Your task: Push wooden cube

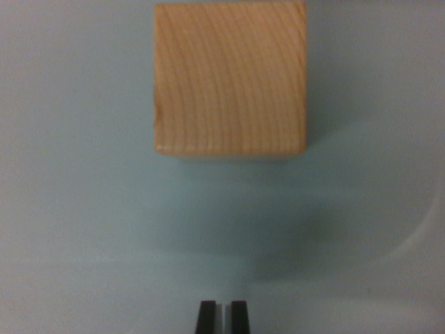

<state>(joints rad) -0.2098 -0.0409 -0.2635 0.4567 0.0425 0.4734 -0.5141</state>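
A light wooden cube point(230, 76) with curved grain fills the upper middle of the wrist view, resting on a pale grey-blue surface point(76, 223). Its top edge is just inside the picture. My gripper point(222, 316) shows at the bottom centre as two black fingertips point(206, 317) standing almost together, with only a thin pale slit between them and nothing held. The fingertips are well below the cube in the picture and apart from it, roughly in line with its middle.
The pale surface spreads on all sides of the cube. A soft shadow lies across it between the cube and the fingertips, and a brighter patch shows at the lower right point(389, 299).
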